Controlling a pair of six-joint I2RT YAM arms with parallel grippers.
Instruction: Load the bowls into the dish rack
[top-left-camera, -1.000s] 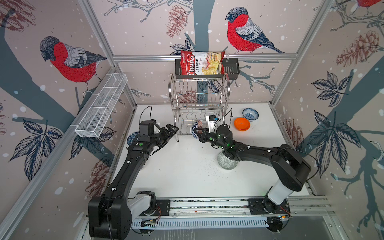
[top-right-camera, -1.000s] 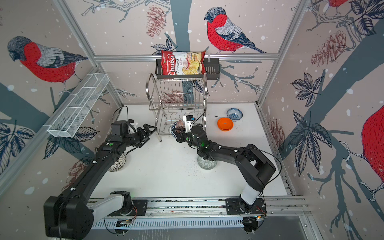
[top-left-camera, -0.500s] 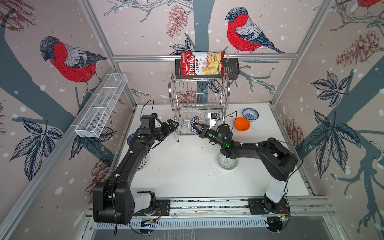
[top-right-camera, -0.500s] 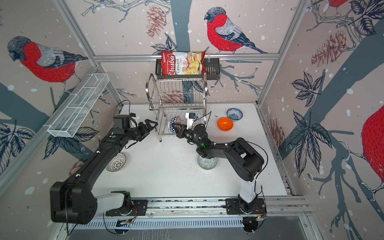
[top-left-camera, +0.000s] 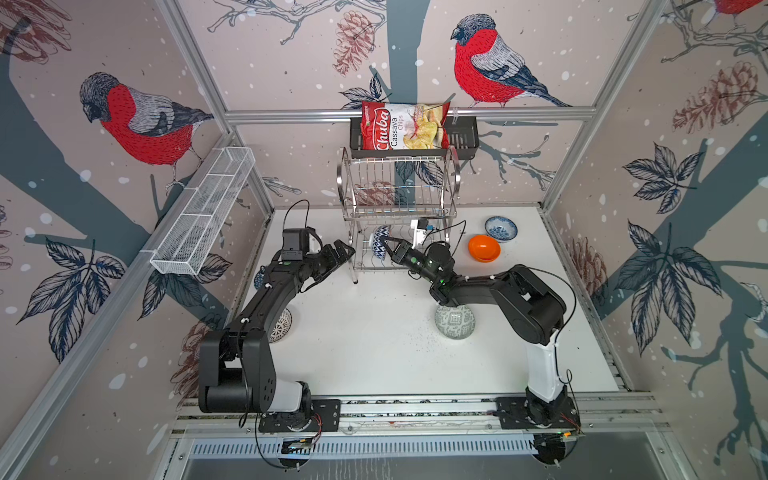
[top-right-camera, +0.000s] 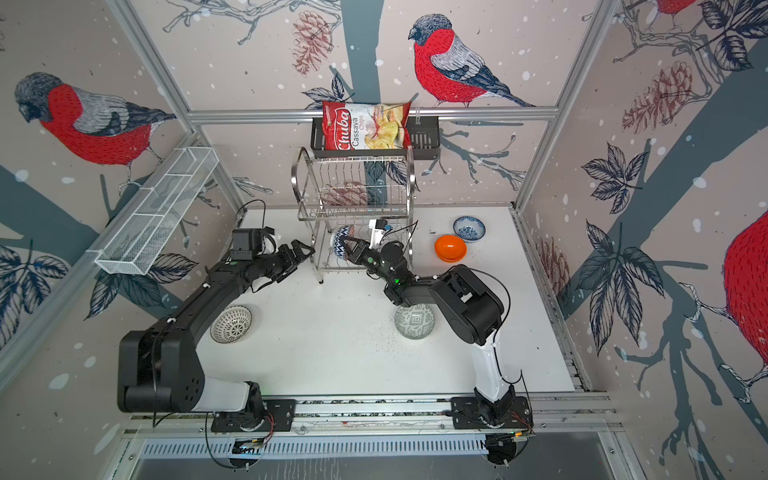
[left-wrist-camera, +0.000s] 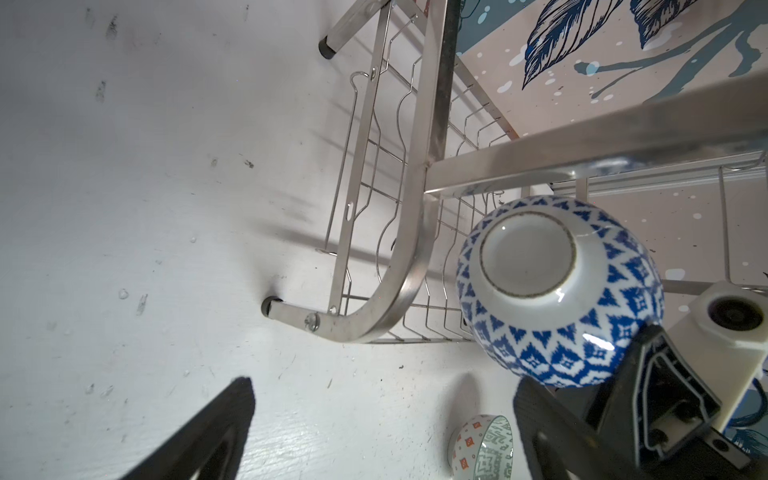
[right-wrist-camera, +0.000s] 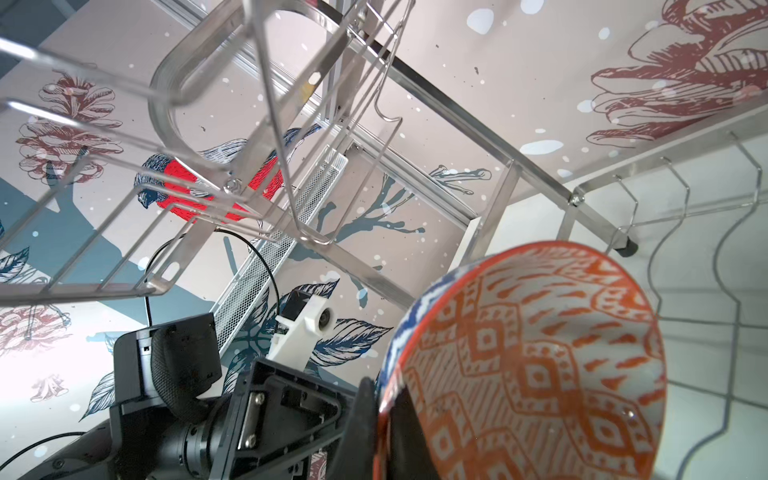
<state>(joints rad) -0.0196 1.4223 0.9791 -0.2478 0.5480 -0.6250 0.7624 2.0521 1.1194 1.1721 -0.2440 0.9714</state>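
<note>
The white table is the widest thing before me. At its back stands the dish rack, two tiers of shiny steel wire; its upper tier holds nothing. On the left wall hangs the long white mesh basket. Above the rack, on the back rail, the black basket holds a Chuba cassava chips bag.

My right gripper reaches into the left end of the rack's lower tier and is clamped on the rim of the blue geometric bowl, one finger inside and one outside. My right wrist view shows the bowl's inside patterned orange and white. The bowl stands on edge, with its unglazed foot turned toward my left arm. I cannot tell whether it rests on the wires.

My left gripper hangs just outside the rack's left end frame with its jaws wide and nothing between them.

Five bowls sit loose on the table:
- The grey-green patterned bowl is beside my right arm's elbow.
- The white bowl with dark markings is beside my left arm.
- A blue patterned bowl is partly hidden behind my left arm.
- The plain orange bowl is to the right of the rack.
- The white-blue floral bowl is just behind the orange one.
</note>
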